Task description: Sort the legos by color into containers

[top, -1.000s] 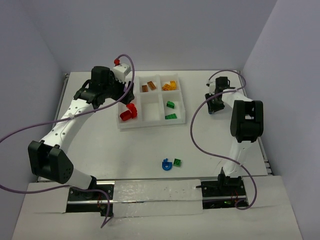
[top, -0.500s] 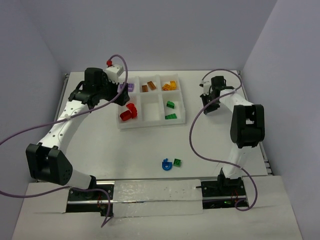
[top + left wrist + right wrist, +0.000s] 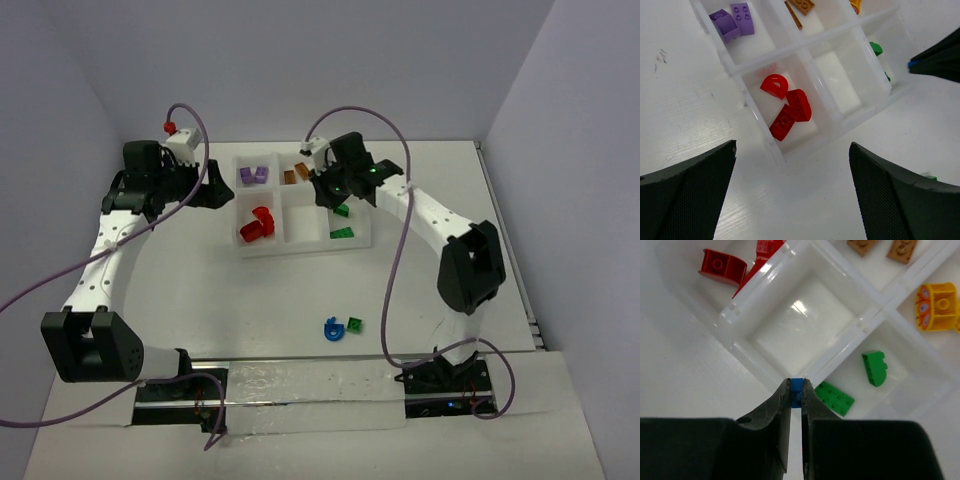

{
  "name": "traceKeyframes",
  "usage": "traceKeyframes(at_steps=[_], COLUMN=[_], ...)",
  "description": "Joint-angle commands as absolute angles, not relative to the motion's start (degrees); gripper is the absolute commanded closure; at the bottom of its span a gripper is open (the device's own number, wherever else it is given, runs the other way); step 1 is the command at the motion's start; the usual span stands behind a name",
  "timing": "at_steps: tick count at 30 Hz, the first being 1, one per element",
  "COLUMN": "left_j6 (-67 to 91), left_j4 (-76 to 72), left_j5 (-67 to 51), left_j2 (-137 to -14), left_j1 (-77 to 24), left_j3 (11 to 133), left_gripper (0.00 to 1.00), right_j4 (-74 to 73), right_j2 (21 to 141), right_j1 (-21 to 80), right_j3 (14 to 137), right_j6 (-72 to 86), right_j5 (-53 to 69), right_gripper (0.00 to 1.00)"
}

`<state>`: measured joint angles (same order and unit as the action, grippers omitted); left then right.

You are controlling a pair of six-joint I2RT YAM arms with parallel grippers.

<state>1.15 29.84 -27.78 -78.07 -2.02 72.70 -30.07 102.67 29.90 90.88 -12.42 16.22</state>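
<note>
The white six-compartment tray (image 3: pixel 300 250) holds purple bricks (image 3: pixel 252 176) back left, red bricks (image 3: pixel 258 225) front left, brown bricks (image 3: pixel 295 173) back middle and green bricks (image 3: pixel 342 233) front right. My right gripper (image 3: pixel 332 190) hovers over the tray, shut on a small blue brick (image 3: pixel 797 390), above the wall between the bare front-middle compartment (image 3: pixel 805 325) and the green bricks (image 3: pixel 835 398). My left gripper (image 3: pixel 212 192) is open and holds nothing, left of the tray; its view shows the red bricks (image 3: pixel 787 107). A blue curved piece (image 3: pixel 332 328) and a green brick (image 3: pixel 355 325) lie on the table.
A yellow-orange piece (image 3: pixel 939 305) lies in the back right compartment, hidden under my right arm in the top view. Walls close the table at the back and both sides. Purple cables loop off both arms.
My right arm swung from the table's far right to above the tray, with the blue brick in its jaws. My left gripper drew back left, off the tray's back left corner.
</note>
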Motion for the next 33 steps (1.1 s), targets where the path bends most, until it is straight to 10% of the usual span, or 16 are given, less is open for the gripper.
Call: traceKeyframes(at_steps=[1,7,16,25,33], left_j6=[3.25,3.60,4.29,3.81,0.69], left_j4=[28.99,27.98,26.37,24.79,24.89], left_j5=[-30.94,-30.94,-31.39,-31.76,-31.18], left_j2=[-76.02,-74.99,-74.90,-74.15,-72.53], left_j1=[-1.58,-1.58,-1.58,-1.58,-1.58], left_j3=[72.23,70.87,68.98,67.15,65.51], left_gripper=[0.01,0.01,0.01,0.01,0.01], right_j4=[-29.80,-29.79,-28.64,-29.91,-33.61], right_j2=[109.74,117.60,120.43,116.60,92.25], right_j1=[32.38,34.59,35.05,35.42,34.98], right_j3=[96.89,103.56,104.38,104.41,79.70], right_j6=[-10.36,-9.92,-9.67,-10.11,-22.39], right_j5=[11.85,9.29,8.42,11.07,21.66], right_gripper=[1.00,0.87,0.37,0.36,0.35])
